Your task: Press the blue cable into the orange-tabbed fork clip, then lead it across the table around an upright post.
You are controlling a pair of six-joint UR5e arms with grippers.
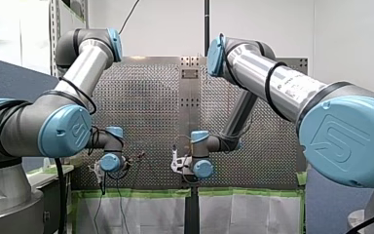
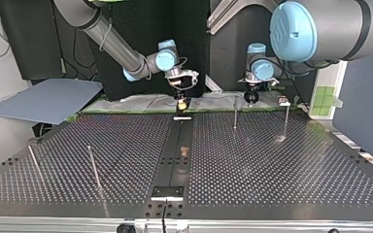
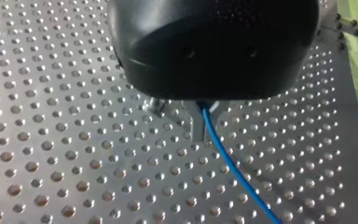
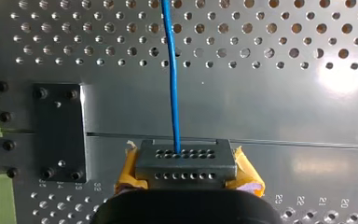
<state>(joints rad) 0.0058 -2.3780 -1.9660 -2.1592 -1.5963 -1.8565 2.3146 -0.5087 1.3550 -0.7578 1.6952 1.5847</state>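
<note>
Right wrist view: the cable, thin and blue, runs straight over the counter and ends in the right claw, whose yellow-padded fingers stand together, clamped on it. Left wrist view: the left claw has its metal fingers drawn in on the same cable, which leaves it at a slant. Assessment: the cable is light, flexible and slick. It is likely to slip in a loose pinch and to kink if bent sharply. The best hold is close to the section to be seated, with the run kept taut between both claws. Top view: a small fitting on the centre strip may be the clip, but it is too small to confirm. A post stands near the left claw.
</note>
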